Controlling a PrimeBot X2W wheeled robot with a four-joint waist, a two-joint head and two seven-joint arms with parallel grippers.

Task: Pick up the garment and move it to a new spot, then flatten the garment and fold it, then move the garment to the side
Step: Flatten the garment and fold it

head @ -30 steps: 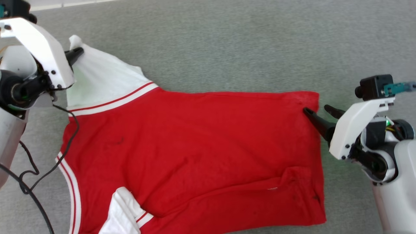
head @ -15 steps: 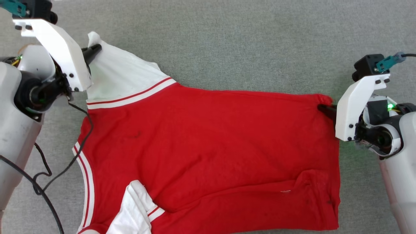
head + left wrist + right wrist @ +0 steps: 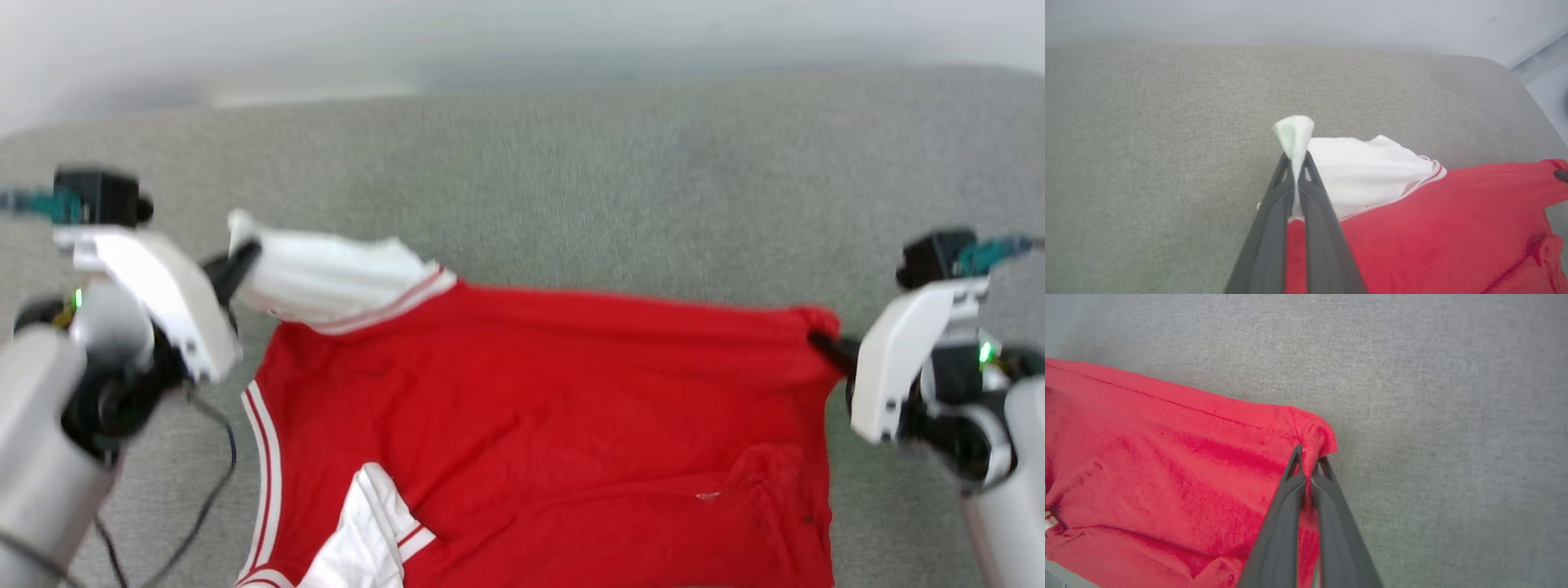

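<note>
Garment (image 3: 539, 425) lies spread on the grey surface (image 3: 571, 188). Left gripper (image 3: 245, 260) is clamped on its white sleeve (image 3: 326, 273) tip; right gripper (image 3: 819, 343) is clamped on a red hem corner, far edge stretched between them

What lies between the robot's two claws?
The garment: left claw pinches its white sleeve, right claw its red corner, seen in the head view.

open grey surface (image 3: 612, 163) beyond garment (image 3: 555, 408), loose cable (image 3: 231, 457) left of it
</note>
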